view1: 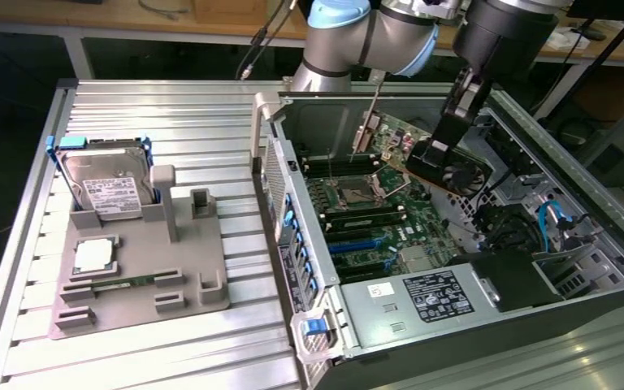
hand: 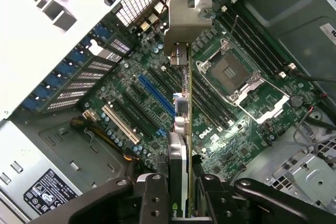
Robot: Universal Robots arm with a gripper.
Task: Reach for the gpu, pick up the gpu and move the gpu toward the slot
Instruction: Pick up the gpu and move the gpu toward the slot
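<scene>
Over the open computer case, at the worktop's edge on the exterior view's right:

- Pincer, black, is clenching the gpu, with its fingers pressing on both faces of the card.
- The gpu is hanging edge-on above the motherboard, apart from it. Its silver end bracket is pointing toward the case's perforated rear wall. From the exterior view the card is tilting, and its round black fan is showing.
- A green-and-white logo on the card's edge, between the fingers, is being cut off by the frame and is not readable in full.
- The motherboard, green, is lying flat inside the case and is carrying white lettering reading "DELL".
- A blue slot is running just beside the line of the card. A silver-framed processor socket is sitting on the card's other side.
- The power supply is sitting at the case's near end. It is bearing a black label with white marks and a small white sticker, both too small to read.
- A grey fixture is resting on the worktop toward the edge on the exterior view's left.
- A hard drive is standing propped at the fixture's far corner. Its white label has print too fine to read.
- A square silver chip and a slim green memory stick are lying flat nearer the fixture's front.
</scene>
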